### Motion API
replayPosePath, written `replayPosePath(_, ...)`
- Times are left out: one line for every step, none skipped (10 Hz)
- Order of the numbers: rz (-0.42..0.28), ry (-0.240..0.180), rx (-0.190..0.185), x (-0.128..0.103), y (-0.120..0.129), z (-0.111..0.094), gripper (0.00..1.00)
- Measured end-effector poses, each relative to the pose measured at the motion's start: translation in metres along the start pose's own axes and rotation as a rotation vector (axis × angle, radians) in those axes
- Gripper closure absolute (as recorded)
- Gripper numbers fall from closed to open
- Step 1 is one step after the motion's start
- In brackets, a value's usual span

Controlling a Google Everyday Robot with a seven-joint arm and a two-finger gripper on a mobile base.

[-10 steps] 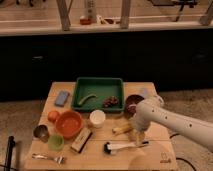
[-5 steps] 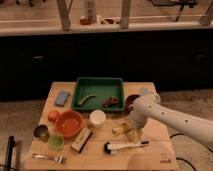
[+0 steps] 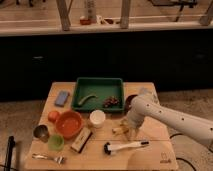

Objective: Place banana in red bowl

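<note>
The banana (image 3: pixel 119 130) was seen lying on the wooden table (image 3: pixel 152 150), right of centre, just beside the white cup (image 3: pixel 97 119) and above the white-handled brush (image 3: pixel 125 147). It was not in the red bowl (image 3: pixel 69 123), which was set well apart from it on the left half of the table, with the white cup between the two. The gripper (image 3: pixel 131 132) was held low at the banana's right end, at the tip of the white arm (image 3: pixel 172 119) that reached in from the right edge of the view. Whether the banana was gripped or merely touched could not be told, as the gripper's end was merged with the fruit in this view. A green tray (image 3: pixel 98 85) was placed at the back of the table; a thin green vegetable (image 3: pixel 88 98) and a dark red cluster (image 3: pixel 111 102) were held in it. A blue sponge (image 3: pixel 62 98) was laid to the tray's left. A dark brown bowl (image 3: pixel 130 101) was partly hidden behind the arm, to the tray's right. Around the red bowl, a small orange object (image 3: pixel 53 116), a metal cup (image 3: pixel 41 133) and a light-green cup (image 3: pixel 56 143) were grouped closely. A fork (image 3: pixel 48 158) was laid at the near left edge, and a tan block (image 3: pixel 81 140) was found tilted just below the white cup.
</note>
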Motion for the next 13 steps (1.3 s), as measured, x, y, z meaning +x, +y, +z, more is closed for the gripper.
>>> replayPosePath(-0.013,-0.003,-0.001,-0.002,-0.004,0.002,0.59)
replayPosePath(-0.024,-0.003,-0.009,-0.002,-0.006,0.003,0.72)
replayPosePath(-0.028,-0.003,-0.009,-0.002,-0.009,0.003,0.80)
replayPosePath(-0.032,-0.002,-0.013,-0.002,-0.010,0.004,0.89)
replayPosePath(-0.041,0.001,-0.017,-0.003,-0.012,0.005,0.98)
replayPosePath(-0.046,0.001,-0.019,-0.004,-0.013,0.005,1.00)
replayPosePath(-0.050,0.002,-0.019,-0.004,-0.012,0.005,1.00)
replayPosePath(-0.057,0.002,-0.018,-0.006,-0.012,0.003,1.00)
replayPosePath(-0.063,0.003,-0.014,-0.008,-0.011,0.001,1.00)
replayPosePath(-0.068,0.002,-0.006,-0.009,-0.011,-0.002,1.00)
replayPosePath(-0.075,0.000,0.003,-0.011,-0.011,-0.006,1.00)
replayPosePath(-0.083,-0.004,0.011,-0.013,-0.011,-0.009,1.00)
replayPosePath(-0.089,-0.010,0.018,-0.014,-0.010,-0.012,1.00)
